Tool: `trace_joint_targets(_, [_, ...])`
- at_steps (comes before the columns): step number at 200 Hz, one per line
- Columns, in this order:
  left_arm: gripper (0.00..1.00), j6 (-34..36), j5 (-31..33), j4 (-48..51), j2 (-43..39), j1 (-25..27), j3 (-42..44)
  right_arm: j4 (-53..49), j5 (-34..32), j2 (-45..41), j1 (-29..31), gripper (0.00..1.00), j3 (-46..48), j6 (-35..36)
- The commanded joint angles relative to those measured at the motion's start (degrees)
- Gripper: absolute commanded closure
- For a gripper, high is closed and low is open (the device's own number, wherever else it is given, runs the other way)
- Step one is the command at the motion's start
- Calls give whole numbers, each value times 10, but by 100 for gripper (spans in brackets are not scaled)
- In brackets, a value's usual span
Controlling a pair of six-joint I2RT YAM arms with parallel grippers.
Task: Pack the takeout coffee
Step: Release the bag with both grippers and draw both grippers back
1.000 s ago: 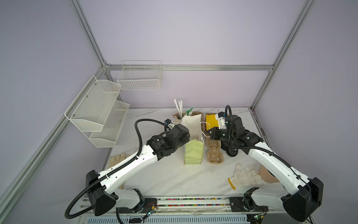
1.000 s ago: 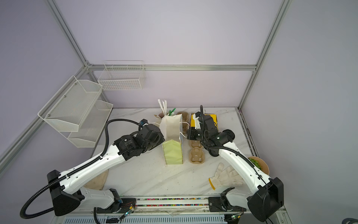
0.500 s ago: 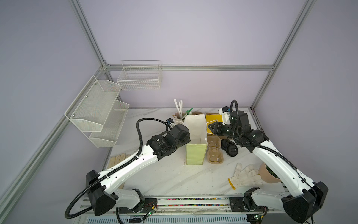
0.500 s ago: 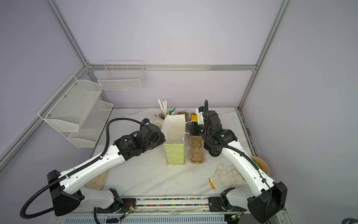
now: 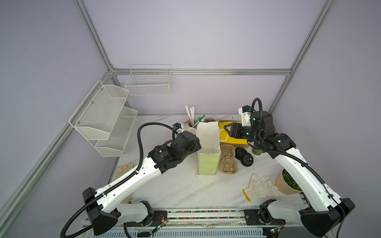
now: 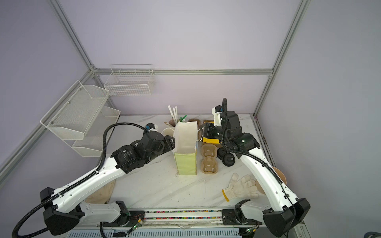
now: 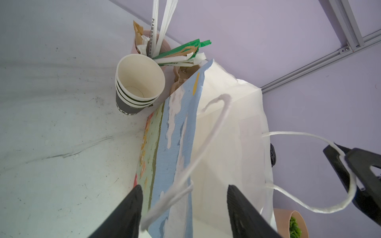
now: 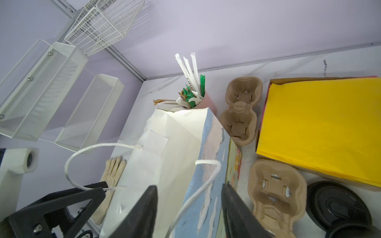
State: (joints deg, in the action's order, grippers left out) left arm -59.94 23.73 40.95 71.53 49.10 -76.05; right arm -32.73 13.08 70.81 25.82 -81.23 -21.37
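1. Now both grippers are flanking the paper bag (image 5: 207, 164), which is standing upright mid-tabletop with its mouth gaping. The left gripper (image 7: 184, 188) is showing its fingers well apart, clamped on nothing, with a white handle (image 7: 214, 134) running loosely between them.
2. The right gripper (image 8: 189, 186) is likewise sitting with fingers apart and nothing pinched. The other handle (image 8: 206, 179) is threading through its gap, and in the left wrist view that cord is looking hooked round a right fingertip.
3. Risk 1, as I am reading it: an arm pulling away with a cord hooked on is going to drag this light bag over or fold its mouth shut.
4. The takeout coffee (image 5: 257, 152) is sitting outside the bag, toward the tabletop's right edge. It is just beside the black lids (image 5: 244, 157) and tucked under the right arm. Whether it is lidded I cannot tell.
5. Risk 2: the right arm coming down for it is working in a tight spot, so a finger clipping the lids or the cup's side is likely tipping the cup.
6. Risk 3: a paper cup is apt to be buckling under a hard squeeze. A cup going in off-centre is risking a catch on the bag's rim, beside the pulp carrier (image 5: 227, 162).
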Motion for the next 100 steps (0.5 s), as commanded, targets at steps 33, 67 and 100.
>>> trace_joint_targets(33, [33,89,21,4,-35,-37,-50,-72,-90,-16,-9,9,-66,-1])
trace_joint_targets(67, [28,126,-43,12,-49,-101,-49,-117,-110,-14,-14,3,-77,-24])
trace_joint_targets(100, [17,181,-72,47,-56,-161,-66,-203,-171,11,-19,3,-92,-65])
